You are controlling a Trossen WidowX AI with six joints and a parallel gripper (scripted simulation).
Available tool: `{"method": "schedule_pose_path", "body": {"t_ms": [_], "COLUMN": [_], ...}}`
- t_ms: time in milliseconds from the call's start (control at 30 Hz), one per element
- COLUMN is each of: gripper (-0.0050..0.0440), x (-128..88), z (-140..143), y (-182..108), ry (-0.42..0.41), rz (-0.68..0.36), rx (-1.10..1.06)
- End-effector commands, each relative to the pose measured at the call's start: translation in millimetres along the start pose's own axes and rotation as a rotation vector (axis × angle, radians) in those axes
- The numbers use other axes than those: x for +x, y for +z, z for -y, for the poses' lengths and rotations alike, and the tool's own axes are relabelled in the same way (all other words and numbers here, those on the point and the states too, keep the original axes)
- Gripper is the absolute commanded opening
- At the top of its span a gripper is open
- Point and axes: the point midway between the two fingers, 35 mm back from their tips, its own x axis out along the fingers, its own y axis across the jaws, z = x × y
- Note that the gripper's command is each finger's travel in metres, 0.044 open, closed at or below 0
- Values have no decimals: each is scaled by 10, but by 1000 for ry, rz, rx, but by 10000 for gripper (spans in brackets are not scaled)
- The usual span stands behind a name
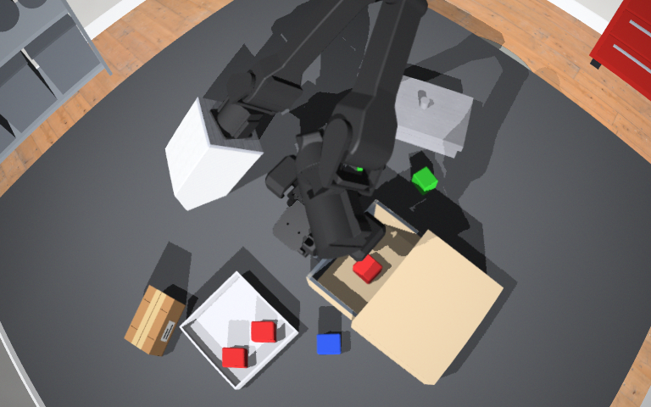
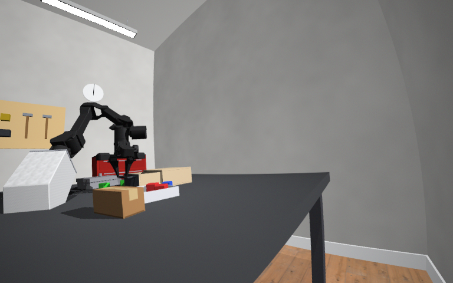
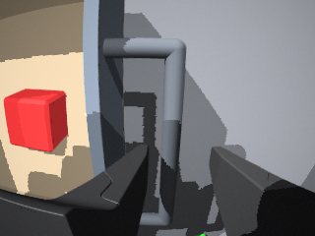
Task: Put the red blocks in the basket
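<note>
Fingers (image 2: 121, 171) parted around the drawer handle (image 3: 174, 88), not gripping; presumably letting go. Drawer (image 1: 336, 299) (image 2: 149, 178) stands open, probably to expose the red block (image 1: 367, 268) (image 3: 35, 120) inside. Two red blocks (image 1: 263, 331) (image 1: 234, 357) already lie in the white basket (image 1: 206, 356) (image 2: 161, 195) on the bench (image 1: 96, 215) (image 2: 200, 233).

Three red blocks: one (image 1: 367, 268) (image 3: 36, 120) near the gripper (image 1: 331, 230) (image 2: 122, 175) (image 3: 180, 147), two (image 1: 263, 331) (image 1: 234, 357) (image 2: 152, 186) farther from it. Two green blocks (image 1: 425, 179) (image 1: 359, 169) (image 2: 104, 185) — one mostly hidden from above by the arm. One blue block (image 1: 328, 343) (image 2: 167, 183) — six blocks altogether. One basket (image 1: 266, 303) (image 2: 163, 195), one drawer (image 1: 331, 298) (image 2: 150, 178) (image 3: 93, 74) by the gripper, one cardboard box (image 1: 154, 320) (image 2: 108, 201) well apart from it.
</note>
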Motion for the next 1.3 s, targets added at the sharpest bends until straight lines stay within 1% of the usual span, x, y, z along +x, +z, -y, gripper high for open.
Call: {"method": "schedule_pose_path", "body": {"t_ms": [0, 400, 467, 800, 867, 900, 967, 1033, 1067, 1200, 1233, 1267], "gripper": [148, 148, 148, 148, 148, 267, 267, 267, 267, 267, 267, 267], "x": [-85, -405, -405, -672, -692, -703, -720, -720, -730, -733, -744, -747], "z": [-19, -18, -18, -17, -17, -116, -272, -272, -371, -399, -499, -527], "y": [-1, -3, -3, -4, -4, 1, 9, 9, 13, 15, 20, 21], "ry": [3, 3, 3, 3, 3, 3, 2, 2, 2, 2, 1, 1], "rz": [5, 5, 5, 5, 5, 5, 5, 5, 5, 6, 6, 6], "rx": [-11, -11, -11, -11, -11, -78, -211, -211, -278, -544, -611, -678]}}
